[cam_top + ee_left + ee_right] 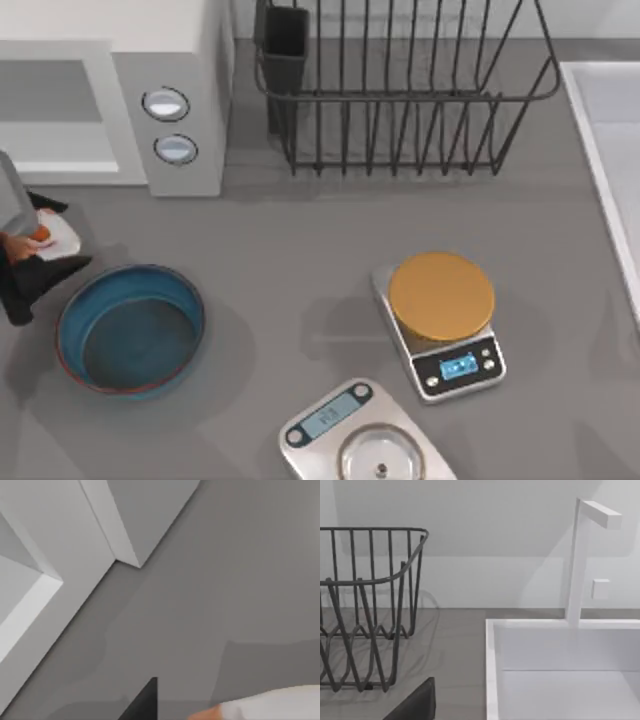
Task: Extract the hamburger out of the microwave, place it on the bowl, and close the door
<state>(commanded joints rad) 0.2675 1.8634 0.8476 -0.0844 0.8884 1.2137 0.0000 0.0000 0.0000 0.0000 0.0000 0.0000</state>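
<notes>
Looking down from above: left gripper [30, 250] at the table's left edge, clamped on one hamburger [45, 234], carried just beside one blue bowl [131, 331], probably for lowering into it. Beyond the gripper, one microwave [185, 110] with cavity exposed and two knobs [166, 104], so closing remains. Farther off, two scales: gold-topped scale [441, 322], steel scale [362, 438]; one wire rack [400, 90]. Turning to the left wrist: white wrapping and an orange sliver of hamburger [270, 707] against a dark finger [145, 702], grey table [225, 605] beneath. Turning to the right wrist: right arm parked, facing rack [365, 610] and sink [560, 670]; jaw state impossible to tell.
</notes>
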